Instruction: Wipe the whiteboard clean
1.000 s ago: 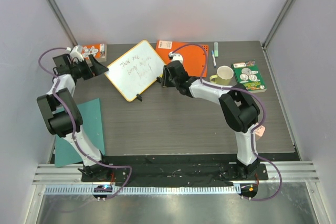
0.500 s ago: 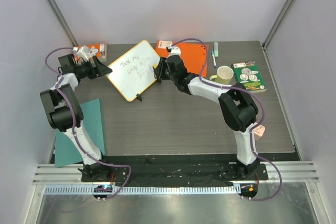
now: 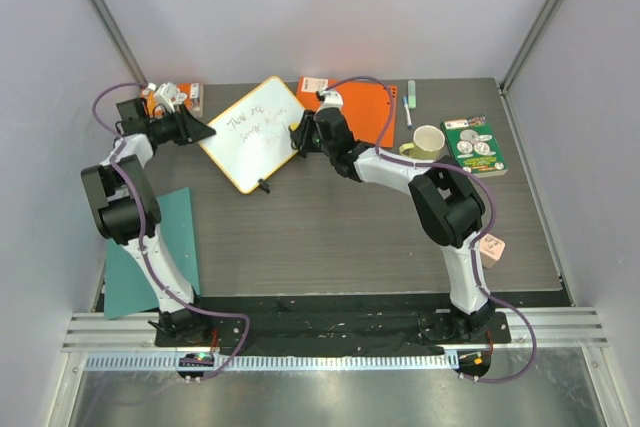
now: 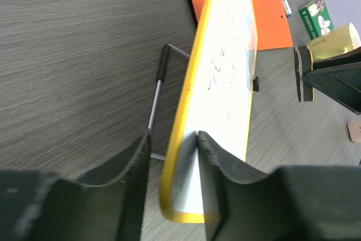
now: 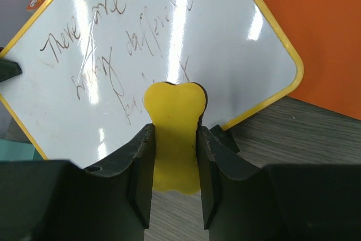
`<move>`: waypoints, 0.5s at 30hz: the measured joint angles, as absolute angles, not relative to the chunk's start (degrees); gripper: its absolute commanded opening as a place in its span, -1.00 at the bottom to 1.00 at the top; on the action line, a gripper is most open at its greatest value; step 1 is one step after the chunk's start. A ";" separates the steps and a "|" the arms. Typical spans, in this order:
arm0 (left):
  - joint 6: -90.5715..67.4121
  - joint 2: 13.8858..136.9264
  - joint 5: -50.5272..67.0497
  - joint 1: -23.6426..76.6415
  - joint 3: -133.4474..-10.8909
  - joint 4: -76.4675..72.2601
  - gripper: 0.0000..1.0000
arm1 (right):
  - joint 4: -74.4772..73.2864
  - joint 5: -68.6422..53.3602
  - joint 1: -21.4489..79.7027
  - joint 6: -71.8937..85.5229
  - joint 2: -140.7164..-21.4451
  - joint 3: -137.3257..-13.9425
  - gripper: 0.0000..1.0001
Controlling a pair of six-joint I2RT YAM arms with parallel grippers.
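Observation:
The whiteboard (image 3: 255, 132) stands tilted on a wire stand at the back of the table. It has a yellow rim and dark handwriting (image 5: 107, 60) across its face. My left gripper (image 3: 203, 129) is at the board's left corner, jaws straddling the yellow rim (image 4: 179, 156). One finger (image 4: 210, 156) touches the white face; the other finger (image 4: 138, 162) stands a little off the back, so the gripper is open. My right gripper (image 3: 300, 135) is shut on a yellow eraser (image 5: 172, 122). The eraser's tip lies against the board's lower right part.
An orange sheet (image 3: 372, 112) lies behind the board on the right, with a marker (image 3: 409, 102), a cream mug (image 3: 428, 142) and a green box (image 3: 475, 145) beyond. A teal sheet (image 3: 165, 247) lies at the left edge. An orange packet (image 3: 182, 97) sits behind my left gripper.
My left gripper has moved onto the board's left corner and its jaws have narrowed round the rim. My right gripper has carried the eraser left onto the board's face.

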State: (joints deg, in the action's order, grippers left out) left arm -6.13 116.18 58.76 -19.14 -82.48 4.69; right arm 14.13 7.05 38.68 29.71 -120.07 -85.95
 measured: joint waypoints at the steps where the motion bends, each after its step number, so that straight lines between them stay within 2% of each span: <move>1: -6.00 116.18 58.81 -19.14 -82.48 4.69 -0.78 | 14.28 7.05 38.68 29.78 -120.05 -85.95 -0.98; 2: -6.00 116.18 58.96 -19.14 -82.48 4.73 -1.00 | 14.52 7.03 38.68 29.87 -120.05 -85.95 -0.98; 6: -8.60 115.24 65.52 -18.98 -82.46 5.34 -1.00 | 15.09 7.05 38.68 29.93 -120.05 -86.06 -0.98; 15: -5.43 114.87 66.06 -18.85 -84.34 11.18 -1.00 | 17.37 7.16 38.68 29.80 -121.86 -87.24 -0.98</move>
